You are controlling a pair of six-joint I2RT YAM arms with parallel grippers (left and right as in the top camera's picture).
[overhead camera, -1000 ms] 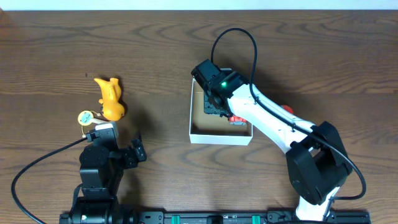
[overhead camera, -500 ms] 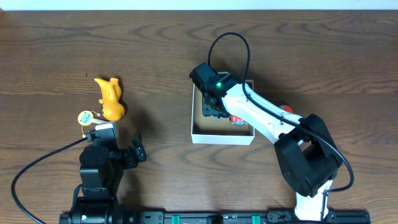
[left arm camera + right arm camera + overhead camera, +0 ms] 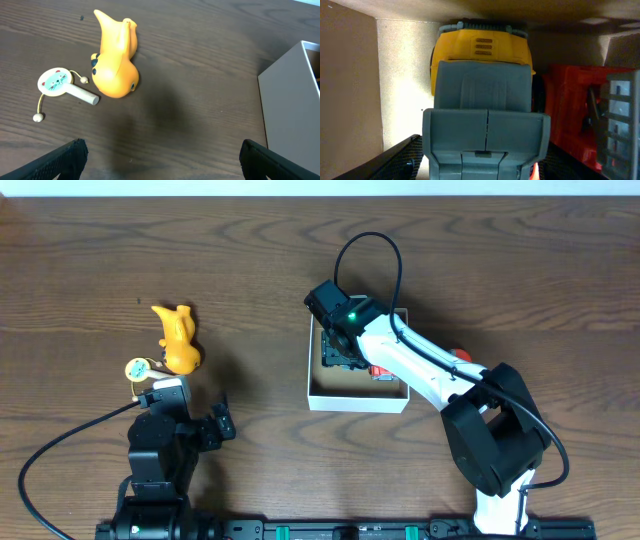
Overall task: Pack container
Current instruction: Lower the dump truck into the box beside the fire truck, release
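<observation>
The container [image 3: 355,401] is a small white cardboard box with a brown inside, at the table's middle. My right gripper [image 3: 340,348] reaches down inside it and is opening around a yellow and grey toy truck [image 3: 480,75], which rests against the box's floor and far wall. A red toy [image 3: 570,110] lies beside the truck, also seen from overhead [image 3: 383,372]. My left gripper [image 3: 160,160] is open and empty over bare table, near the front left [image 3: 221,423]. The container's white side shows at the right of the left wrist view [image 3: 290,100].
A yellow duck toy [image 3: 178,340] and a small round cat-face rattle [image 3: 137,368] lie at the left; both show in the left wrist view, the duck [image 3: 116,60] and the rattle [image 3: 56,82]. An orange-red object [image 3: 460,353] lies right of the container, partly under the right arm.
A second ago the right arm shifted slightly inside the container and the box nudged a little right. Since half a second ago the right gripper has opened wider. The left arm is still.
</observation>
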